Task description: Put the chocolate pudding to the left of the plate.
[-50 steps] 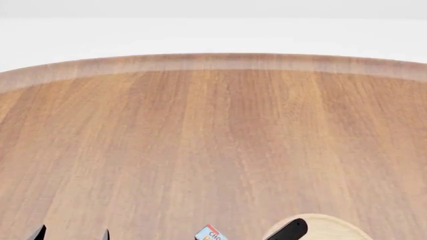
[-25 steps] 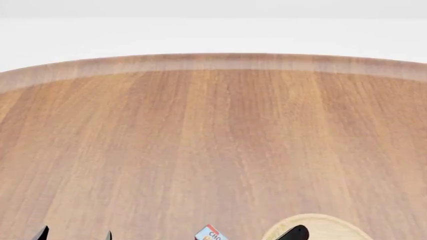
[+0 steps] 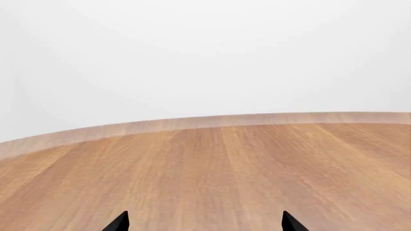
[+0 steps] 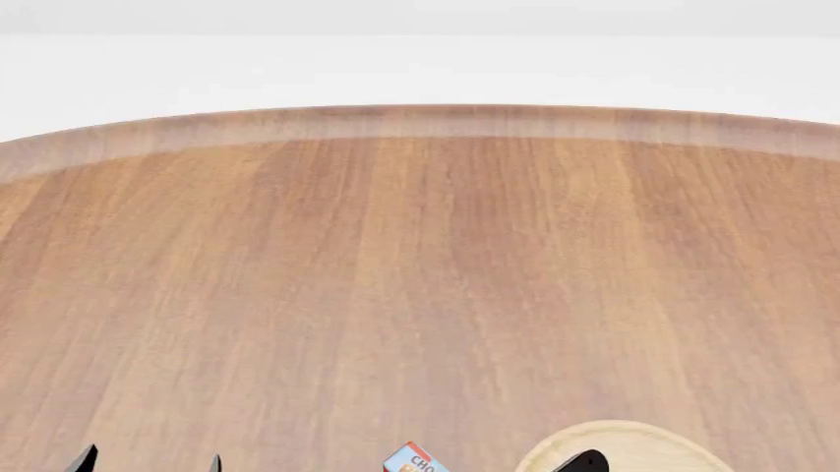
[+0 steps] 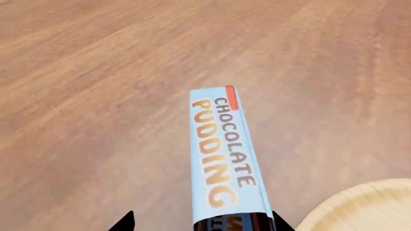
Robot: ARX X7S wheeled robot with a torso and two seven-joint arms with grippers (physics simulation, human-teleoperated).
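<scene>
Right end effector [image 5: 202,224] has dropped lower over the plate [image 5: 359,207].
Spread fingers flank the chocolate pudding [image 5: 222,154], contact unclear.

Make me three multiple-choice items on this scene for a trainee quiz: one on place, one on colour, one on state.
1. Where is the pudding relative to the plate in the head view?
A. On it
B. To its left
C. Behind it

2. What colour is the pudding's lettered face?
A. Light blue
B. Green
C. Black

3. How is the left pincer?
A. Shut on the pudding
B. Shut, holding nothing
C. Open, holding nothing

Key: 1 B, the box shows left of the plate's rim. 2 A, the right wrist view shows a light-blue face. 3 C, its tips stand apart over bare table.
</scene>
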